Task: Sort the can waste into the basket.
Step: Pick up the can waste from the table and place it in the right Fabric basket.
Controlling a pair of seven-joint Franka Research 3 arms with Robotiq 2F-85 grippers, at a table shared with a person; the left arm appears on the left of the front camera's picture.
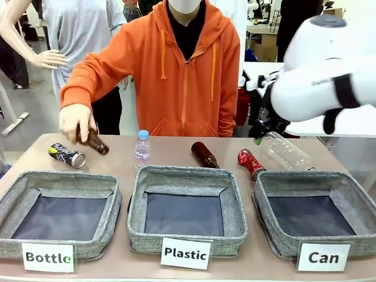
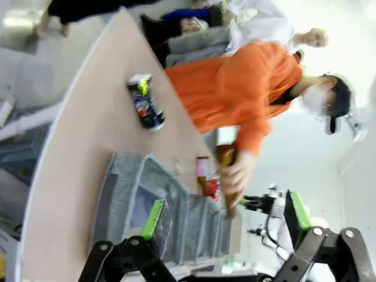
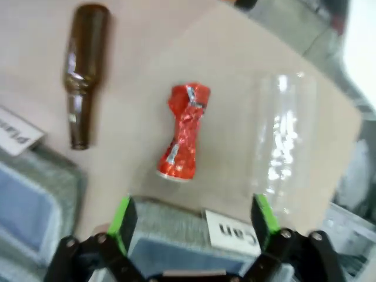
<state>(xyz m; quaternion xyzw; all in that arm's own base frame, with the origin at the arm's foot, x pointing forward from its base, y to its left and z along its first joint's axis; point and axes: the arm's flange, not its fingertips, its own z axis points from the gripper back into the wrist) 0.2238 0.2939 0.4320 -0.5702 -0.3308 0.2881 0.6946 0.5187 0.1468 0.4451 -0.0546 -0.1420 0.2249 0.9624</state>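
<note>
— Where do things stand?

— I've got the table with three grey baskets along my edge. The basket labelled "Can" is the one on my right, and I see nothing in it. A person's hand is on a brown bottle at the far left.

— And the cans?

— The red can lies on the table just behind that basket's far left corner, beside a clear bottle. The dark can lies behind the "Bottle" basket, well apart from the red one and near that hand.

— Grippers?

— My right gripper hangs over the red can, fingers spread wide with nothing between them. My left gripper is wide too and holds nothing.

— Which step, then?

— I'd call it the approach on the first can, with nothing sorted yet. Next I'd lower the right gripper so the fingers straddle the can's pinched waist. I'd keep off the clear bottle, close, lift, and draw back over the basket.
</note>
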